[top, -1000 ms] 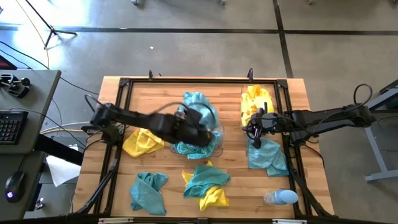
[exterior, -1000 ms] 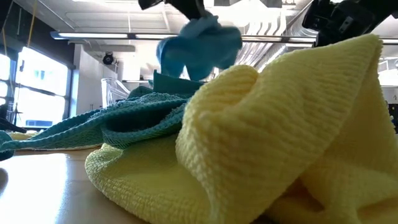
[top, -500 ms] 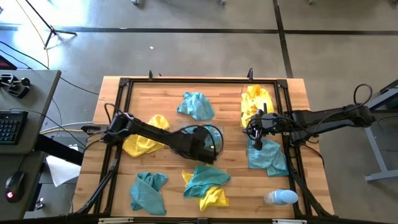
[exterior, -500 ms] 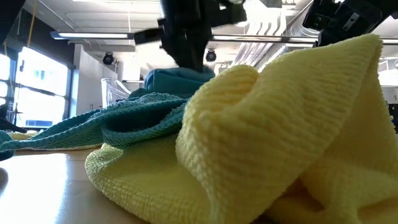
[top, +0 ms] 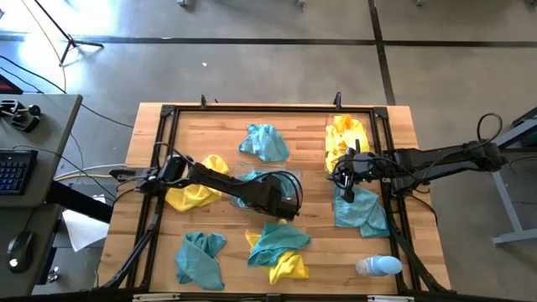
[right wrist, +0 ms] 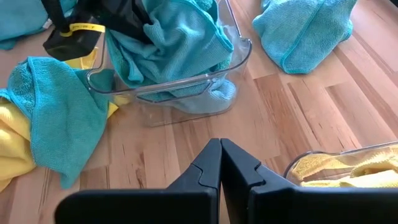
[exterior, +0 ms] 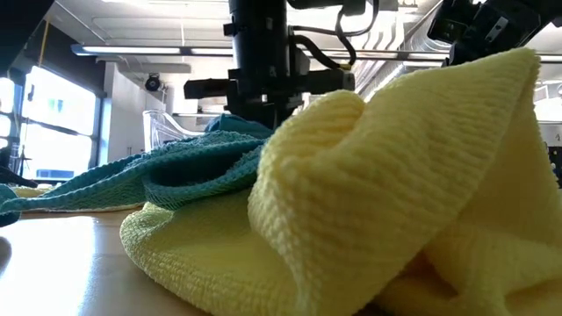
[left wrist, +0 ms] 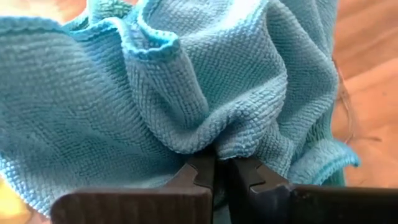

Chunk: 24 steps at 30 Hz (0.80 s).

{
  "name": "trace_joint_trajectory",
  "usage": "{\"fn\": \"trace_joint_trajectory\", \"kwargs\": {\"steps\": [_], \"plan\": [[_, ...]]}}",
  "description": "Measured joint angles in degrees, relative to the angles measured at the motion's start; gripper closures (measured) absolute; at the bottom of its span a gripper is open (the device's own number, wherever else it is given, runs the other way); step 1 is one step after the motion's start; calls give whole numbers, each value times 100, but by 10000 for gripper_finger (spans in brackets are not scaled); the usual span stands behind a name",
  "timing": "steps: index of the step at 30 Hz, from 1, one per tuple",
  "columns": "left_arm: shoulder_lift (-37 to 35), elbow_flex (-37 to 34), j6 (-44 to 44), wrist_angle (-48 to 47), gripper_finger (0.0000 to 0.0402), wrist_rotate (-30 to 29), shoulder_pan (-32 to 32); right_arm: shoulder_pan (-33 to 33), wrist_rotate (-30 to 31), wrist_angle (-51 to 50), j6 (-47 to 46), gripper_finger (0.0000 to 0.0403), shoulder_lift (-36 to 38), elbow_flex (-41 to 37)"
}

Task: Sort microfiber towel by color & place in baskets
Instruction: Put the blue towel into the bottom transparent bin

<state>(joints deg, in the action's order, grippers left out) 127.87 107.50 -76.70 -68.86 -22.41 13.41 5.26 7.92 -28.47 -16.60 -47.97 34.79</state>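
A clear basket (top: 294, 180) stands mid-table with teal towels (right wrist: 168, 43) in it. My left gripper (top: 279, 201) reaches down into it, shut on a teal towel (left wrist: 186, 81). A second basket (right wrist: 311, 157) at the far right holds yellow towels (top: 346, 138). My right gripper (right wrist: 221, 165) hangs shut and empty above the wood between this basket and a teal towel (top: 361, 210). Loose on the table lie a teal towel (top: 264, 141), a yellow one (top: 195, 189) under my left arm, a teal one (top: 201, 256) and a teal-and-yellow heap (top: 277, 247). My left gripper pinches a raised fold (left wrist: 214, 148) of the teal towel between its two fingers. The fingers come steeply from above, slanting down from the table's left. The towel lies bunched in the basket beyond the fingertips, slack; how many layers are in the pinch I cannot tell.
A pale blue-and-white bottle (top: 377, 267) lies near the front right corner. A dark frame (top: 168, 113) runs round the table top. In the low view a big yellow towel (exterior: 395, 202) and a teal one (exterior: 176, 167) fill the foreground, hiding most of the table.
My left gripper has come down, tipping steeper, and drifted a little toward the near right. The teal towel it holds, which hung in the air a second ago, now sits bunched in the clear basket. The gripper has stayed shut on it.
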Motion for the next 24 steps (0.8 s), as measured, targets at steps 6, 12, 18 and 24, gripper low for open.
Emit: {"fn": "trace_joint_trajectory", "kwargs": {"steps": [6,12,18,24], "plan": [[0,0,-123,17,363,13,-164,0,0,0,-31,403,0,0],[0,0,-124,216,291,11,-312,0,-64,0,-111,402,0,0],[0,0,-320,248,249,11,-419,0,-103,0,-134,402,0,0],[0,0,-322,254,243,11,-431,0,-107,0,-102,402,0,0]]}}
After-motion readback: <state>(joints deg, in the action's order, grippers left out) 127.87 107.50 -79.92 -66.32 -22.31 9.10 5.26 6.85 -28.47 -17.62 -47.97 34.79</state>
